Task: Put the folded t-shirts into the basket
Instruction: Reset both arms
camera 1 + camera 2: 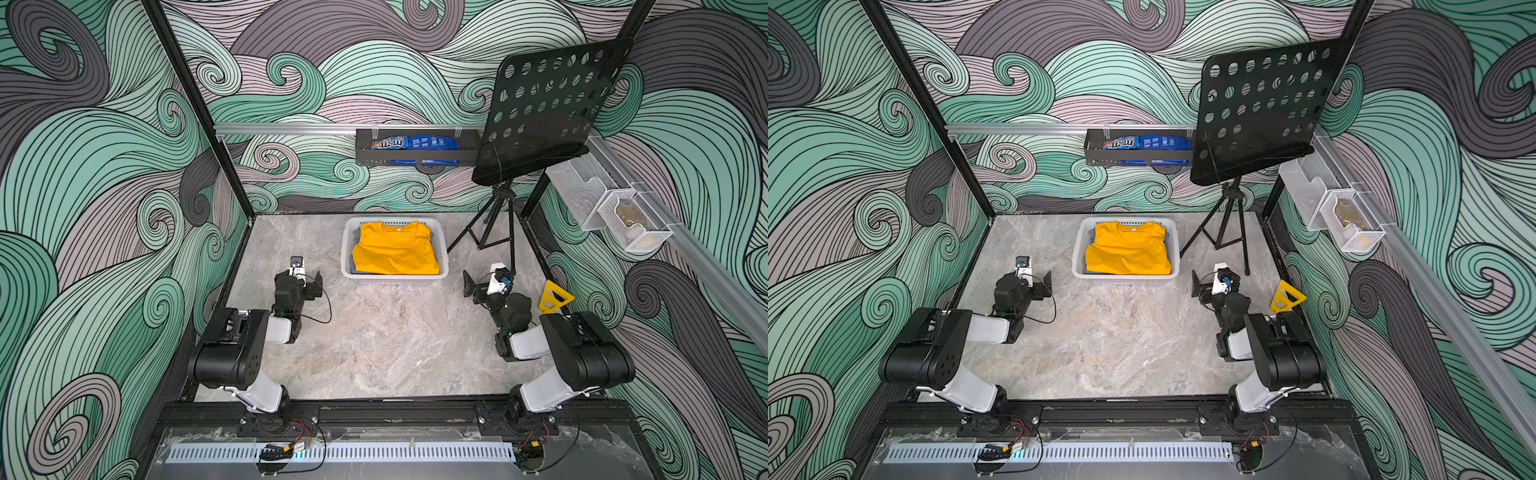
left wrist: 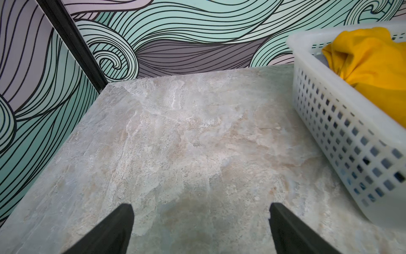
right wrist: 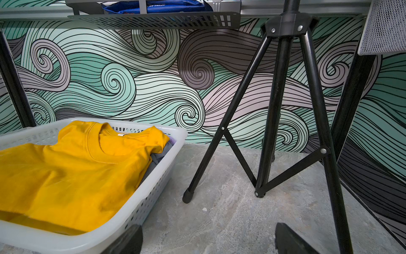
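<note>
**Mustard tee (image 1: 395,253) on top in basket (image 1: 395,279); both grippers wide, empty**

Basket is set at the far middle of the marble-look table (image 1: 374,353), between the two arms. Left gripper (image 2: 201,211) and right gripper (image 3: 207,229) are seen with jaws spread wide over bare table, nothing gripped, each just short of the basket.

Edges of grey cloth (image 3: 157,158) and lavender cloth (image 3: 173,140) under the tee are exposed in the right wrist view, at the basket's far right corner. Blue and dark patches are picked up through the lattice wall in the left wrist view.

Black rack (image 1: 415,156) on the back wall is shown whole only in the top views. "m&m's" is read on one snack bag (image 1: 389,143); print on the blue bag (image 1: 434,142) is too small. The tee's white neck label is unreadable.
</note>
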